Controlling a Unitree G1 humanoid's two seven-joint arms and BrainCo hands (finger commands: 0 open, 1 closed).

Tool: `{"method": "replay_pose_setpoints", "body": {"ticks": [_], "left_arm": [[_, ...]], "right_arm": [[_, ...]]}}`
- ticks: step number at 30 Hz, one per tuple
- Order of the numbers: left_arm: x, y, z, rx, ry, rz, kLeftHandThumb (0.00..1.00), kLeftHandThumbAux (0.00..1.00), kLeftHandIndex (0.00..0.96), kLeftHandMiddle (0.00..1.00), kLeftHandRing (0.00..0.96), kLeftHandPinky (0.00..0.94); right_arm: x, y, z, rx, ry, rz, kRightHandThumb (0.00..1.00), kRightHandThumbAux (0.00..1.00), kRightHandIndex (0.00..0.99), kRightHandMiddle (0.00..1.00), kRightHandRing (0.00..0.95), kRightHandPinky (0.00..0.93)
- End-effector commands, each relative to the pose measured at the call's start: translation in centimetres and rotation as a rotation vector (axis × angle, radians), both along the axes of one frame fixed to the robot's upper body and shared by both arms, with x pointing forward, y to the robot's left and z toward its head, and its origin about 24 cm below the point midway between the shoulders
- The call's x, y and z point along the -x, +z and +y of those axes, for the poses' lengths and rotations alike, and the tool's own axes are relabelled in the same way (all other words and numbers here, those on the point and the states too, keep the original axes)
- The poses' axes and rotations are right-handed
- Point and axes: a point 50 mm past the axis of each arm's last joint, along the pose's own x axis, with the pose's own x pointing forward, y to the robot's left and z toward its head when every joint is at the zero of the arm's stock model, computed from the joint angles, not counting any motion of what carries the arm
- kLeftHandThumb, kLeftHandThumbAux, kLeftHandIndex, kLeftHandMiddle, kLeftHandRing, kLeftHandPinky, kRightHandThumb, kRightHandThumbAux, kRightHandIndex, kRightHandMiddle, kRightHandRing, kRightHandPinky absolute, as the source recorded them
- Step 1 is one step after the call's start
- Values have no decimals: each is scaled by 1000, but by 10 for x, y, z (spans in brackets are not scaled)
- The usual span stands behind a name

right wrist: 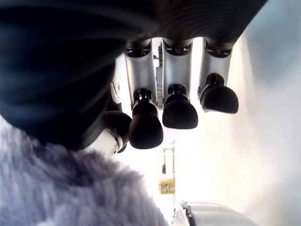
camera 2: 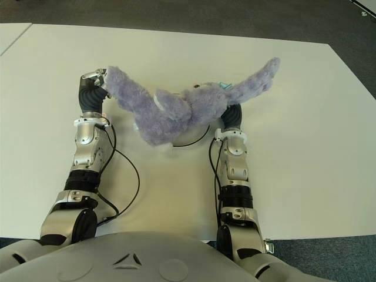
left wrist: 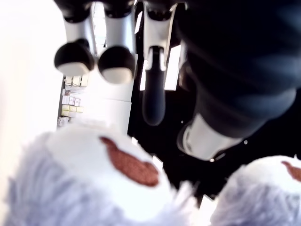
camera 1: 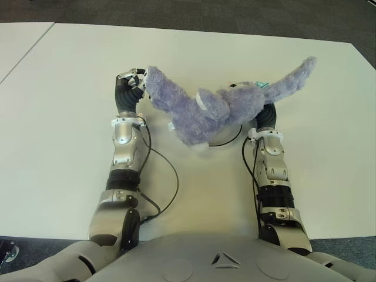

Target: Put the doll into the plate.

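White table (camera 1: 70,117) — doll (camera 1: 211,108) gripped between left hand (camera 1: 132,79), right hand (camera 1: 264,117), above plate (camera 1: 226,140).

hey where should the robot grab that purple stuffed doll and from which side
Probably by its two long outer limbs, one hand from each side. The doll stretches across both hands, one limb by the left hand, the other rising past the right hand; its thick middle looks too bulky.

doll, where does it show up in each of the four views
Left eye view: the doll stretches across the middle, between the left hand and the right forearm.
Right eye view: middle again, shifted left.
Left wrist view: purple fur with white, brown-marked pads along the bottom.
Right wrist view: purple fur in the lower left corner.
Shared landmark: the white table.
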Motion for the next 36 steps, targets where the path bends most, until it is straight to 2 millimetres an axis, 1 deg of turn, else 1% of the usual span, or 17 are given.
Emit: {"method": "replay_pose_setpoints", "body": {"ticks": [1, 22, 30, 36], "left_arm": [[25, -47, -4, 41, 7, 180, 343, 835, 808, 878, 881, 858], [30, -47, -3, 40, 12, 187, 368, 827, 819, 885, 886, 867], [31, -47, -5, 52, 17, 195, 412, 801, 799, 878, 875, 864], [32, -47, -6, 61, 13, 202, 422, 789, 797, 877, 875, 868]], "right_arm": [[23, -37, -3, -38, -24, 151, 707, 718, 441, 818, 822, 829], [25, -39, -4, -40, -22, 168, 705, 720, 441, 818, 826, 823], [26, -40, -4, -39, -24, 172, 705, 719, 441, 820, 826, 824], [26, -41, -4, -41, -25, 171, 705, 720, 441, 817, 824, 814]]}}
